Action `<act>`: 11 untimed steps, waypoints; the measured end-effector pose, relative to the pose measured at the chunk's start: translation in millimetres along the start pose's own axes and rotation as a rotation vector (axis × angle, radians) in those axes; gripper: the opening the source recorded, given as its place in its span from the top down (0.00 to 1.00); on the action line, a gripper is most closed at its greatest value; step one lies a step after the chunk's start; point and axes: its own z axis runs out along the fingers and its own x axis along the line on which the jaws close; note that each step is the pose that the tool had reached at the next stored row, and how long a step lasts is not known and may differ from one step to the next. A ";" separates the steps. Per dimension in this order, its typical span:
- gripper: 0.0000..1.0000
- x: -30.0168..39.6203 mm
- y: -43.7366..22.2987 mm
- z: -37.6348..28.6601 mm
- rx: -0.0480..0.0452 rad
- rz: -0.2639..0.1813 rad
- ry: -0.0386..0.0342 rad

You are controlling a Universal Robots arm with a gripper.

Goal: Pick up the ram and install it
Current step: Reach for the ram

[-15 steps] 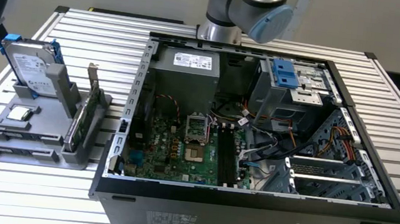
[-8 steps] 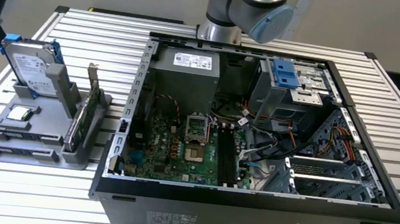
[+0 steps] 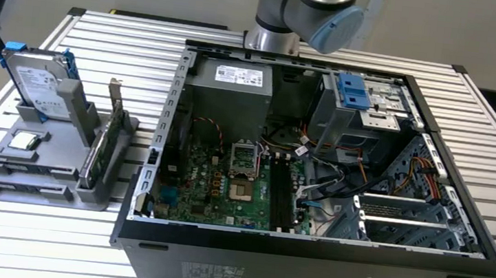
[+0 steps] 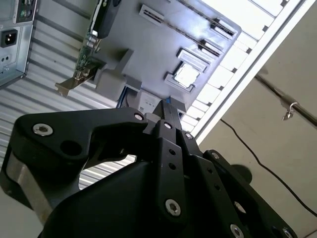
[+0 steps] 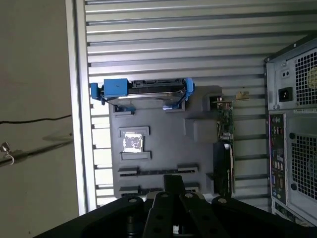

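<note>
Overhead, gripper (image 5: 173, 182) pressed together over tray (image 5: 163, 148), ram (image 5: 148, 172) close, hdd (image 5: 143, 91) & exp. card (image 5: 226, 123) nearby

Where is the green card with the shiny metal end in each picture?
Exterior view: the green card stands on edge in the gray holder, on the exterior view's left of the computer case.
Second wrist view: green card, on the holder's edge toward the case.
First wrist view: green card, on the holder's edge facing the case.
Shared landmark: the square silver chip in the holder.

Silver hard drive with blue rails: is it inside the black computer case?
No, the hard drive stands in the grey holder outside the case.
</note>
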 end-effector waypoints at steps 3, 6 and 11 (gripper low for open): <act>1.00 0.2 -1.6 -0.1 0.0001 0.000 0.0001; 1.00 0.3 -3.4 -0.2 0.0001 0.000 0.0001; 1.00 0.4 -7.1 -0.4 0.0001 0.000 0.0001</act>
